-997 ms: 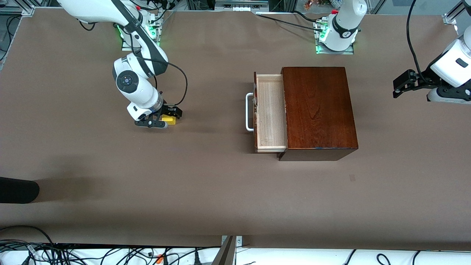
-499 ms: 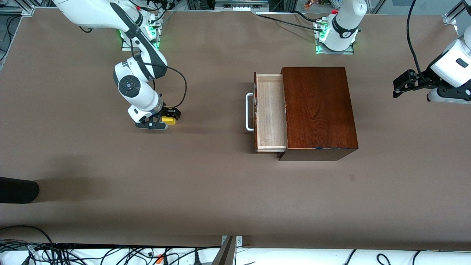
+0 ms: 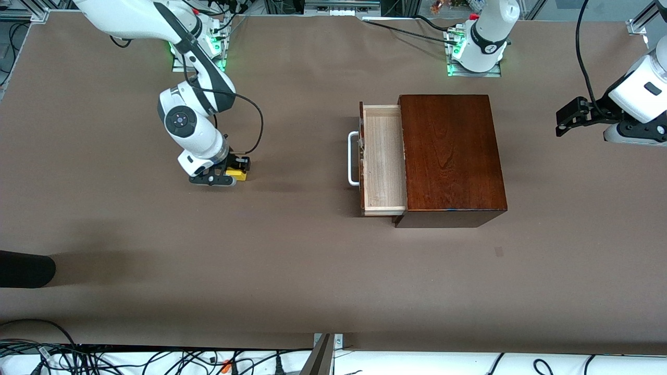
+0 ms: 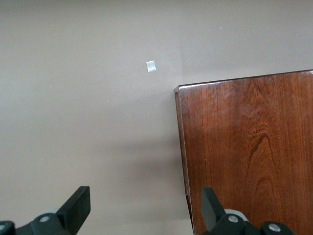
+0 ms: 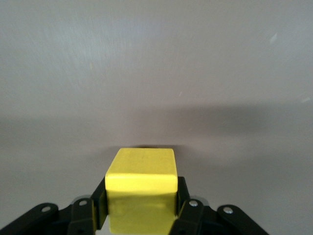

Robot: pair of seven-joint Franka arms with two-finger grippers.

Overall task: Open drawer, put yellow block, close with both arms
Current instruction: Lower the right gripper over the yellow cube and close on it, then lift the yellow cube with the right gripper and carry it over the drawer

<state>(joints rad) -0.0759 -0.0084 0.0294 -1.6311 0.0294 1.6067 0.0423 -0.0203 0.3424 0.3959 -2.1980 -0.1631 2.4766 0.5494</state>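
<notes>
The small bright yellow block (image 3: 239,174) sat clamped in the right hand (image 3: 227,173); the left hand (image 4: 142,210) waited spread; the drawer (image 3: 383,159) stood open, bare pale wood.

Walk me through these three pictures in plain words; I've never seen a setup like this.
Two white robot arms stand at a brown table. The wide picture looks down from across the table; the other two come from cameras on each arm's wrist.

On the table sits a dark wooden box with its drawer pulled open; its pale tray shows nothing inside.

The right gripper, toward the right arm's end of the table, is shut on the yellow block; its wrist view shows the block between the black fingers.

The left gripper waits open in the air at the left arm's end of the table; its wrist view shows the box's corner and a small pale scrap on the table.
</notes>
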